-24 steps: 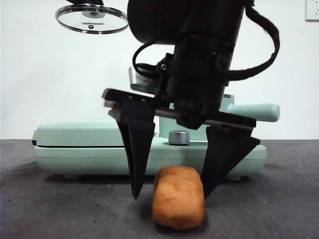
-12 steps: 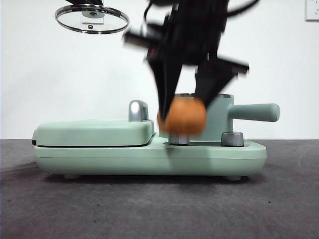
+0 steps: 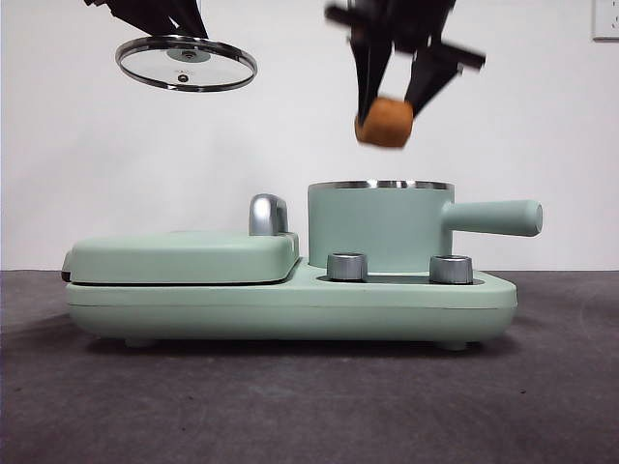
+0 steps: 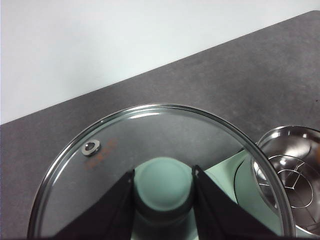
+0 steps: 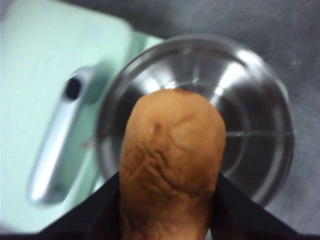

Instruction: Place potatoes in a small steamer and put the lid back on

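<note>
Front view: right claw [image 3: 385, 108] grips potato [image 3: 384, 122] above open steamer [image 3: 379, 224], poised to drop it in. Left claw [image 3: 169, 21] pinches lid [image 3: 186, 63] by its knob, aloft, aside, keeping the opening free.

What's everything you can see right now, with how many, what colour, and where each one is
potato: one, orange-brown, held in the air above the open steamer.
small steamer: one, mint green with a steel rim and side handle, seated on the appliance, uncovered.
lid: one, clear glass with steel rim and mint-green knob, held high above the grill side.
grill plate: one, mint green with a chrome handle, closed, beside the steamer.
control knobs: two, silver, in front of the steamer.
table: one, dark grey.
left gripper: black, shut on the lid's knob.
right gripper: black, shut on the potato.
</note>
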Robot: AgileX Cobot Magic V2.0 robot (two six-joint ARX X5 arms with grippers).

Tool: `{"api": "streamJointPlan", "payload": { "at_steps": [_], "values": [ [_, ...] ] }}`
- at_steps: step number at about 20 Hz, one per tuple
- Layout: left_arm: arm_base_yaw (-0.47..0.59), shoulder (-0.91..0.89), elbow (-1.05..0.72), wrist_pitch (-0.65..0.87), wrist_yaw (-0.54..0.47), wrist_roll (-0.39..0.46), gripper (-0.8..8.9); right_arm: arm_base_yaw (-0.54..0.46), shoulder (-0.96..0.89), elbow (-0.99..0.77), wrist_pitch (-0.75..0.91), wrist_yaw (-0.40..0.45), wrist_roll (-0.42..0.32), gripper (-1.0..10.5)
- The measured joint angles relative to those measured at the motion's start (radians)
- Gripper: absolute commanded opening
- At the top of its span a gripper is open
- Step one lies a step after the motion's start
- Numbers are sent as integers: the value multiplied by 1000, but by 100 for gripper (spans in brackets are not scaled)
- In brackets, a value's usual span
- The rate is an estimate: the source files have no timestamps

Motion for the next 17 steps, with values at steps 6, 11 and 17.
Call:
{"api": "streamJointPlan", "payload": {
  "at_steps": [6,11,17],
  "values": [
    [0,3,0,1,0,0,17,-25,152,82,-6,-50,-23,62],
    [0,4,0,1,0,0,17,-26,202,83,-50,-53,-26,63],
    [0,4,0,1,0,0,17,-25,205,83,-76,-53,-68,265]
  ]
}}
